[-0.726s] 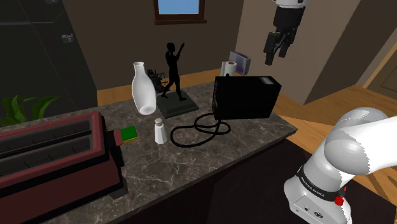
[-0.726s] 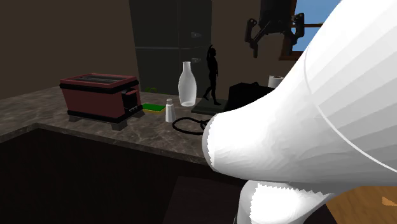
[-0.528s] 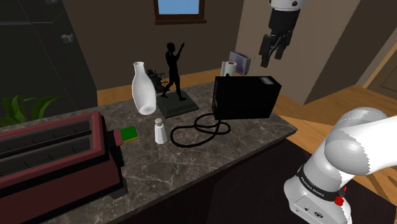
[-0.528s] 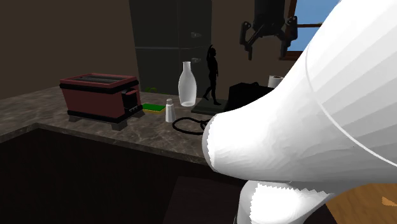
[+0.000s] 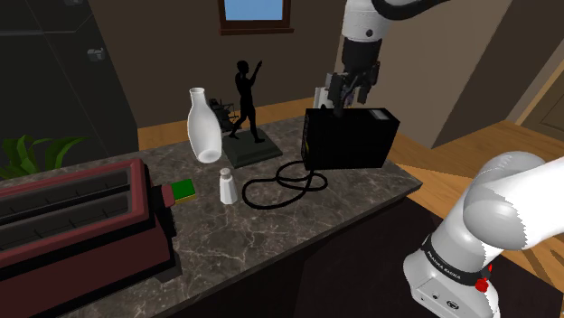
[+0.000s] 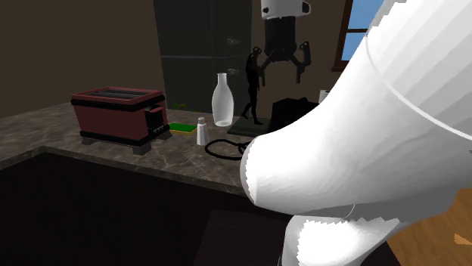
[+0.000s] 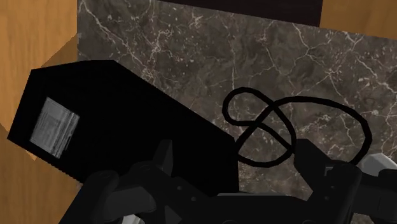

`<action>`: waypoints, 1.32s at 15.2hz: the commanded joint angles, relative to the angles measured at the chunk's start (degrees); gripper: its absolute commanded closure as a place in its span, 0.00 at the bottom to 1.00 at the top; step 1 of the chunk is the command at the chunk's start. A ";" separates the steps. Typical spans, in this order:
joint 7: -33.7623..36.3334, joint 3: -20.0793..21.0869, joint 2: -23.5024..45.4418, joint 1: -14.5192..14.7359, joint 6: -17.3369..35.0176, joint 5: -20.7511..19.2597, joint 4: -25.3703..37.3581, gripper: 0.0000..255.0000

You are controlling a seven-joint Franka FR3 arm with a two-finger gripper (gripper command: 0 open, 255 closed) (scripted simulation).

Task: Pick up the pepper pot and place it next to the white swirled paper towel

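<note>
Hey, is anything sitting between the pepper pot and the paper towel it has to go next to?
Yes. The black box stands on the counter between the pepper pot and the paper towel, and a looped cable lies beside the pot. It would likely need carrying over or around the box.

- Toaster (image 5: 72,221) sits at the counter's (image 5: 298,230) end on the shoulder view's left.
- Pepper pot (image 5: 228,186) stands mid-counter, between sponge (image 5: 183,190) and cable (image 5: 285,183).
- Bottle (image 5: 204,126) and figurine (image 5: 246,104) stand by the far edge.
- Box (image 5: 348,138) sits at the opposite end.
</note>
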 commanded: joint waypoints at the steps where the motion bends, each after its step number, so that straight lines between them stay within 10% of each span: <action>1: 3.17 2.38 2.89 0.53 2.17 1.06 0.74 0.00; 11: 18.15 12.93 19.25 1.69 12.05 1.48 6.95 0.00; 20: 33.59 20.01 38.68 3.14 16.87 -6.27 19.31 0.00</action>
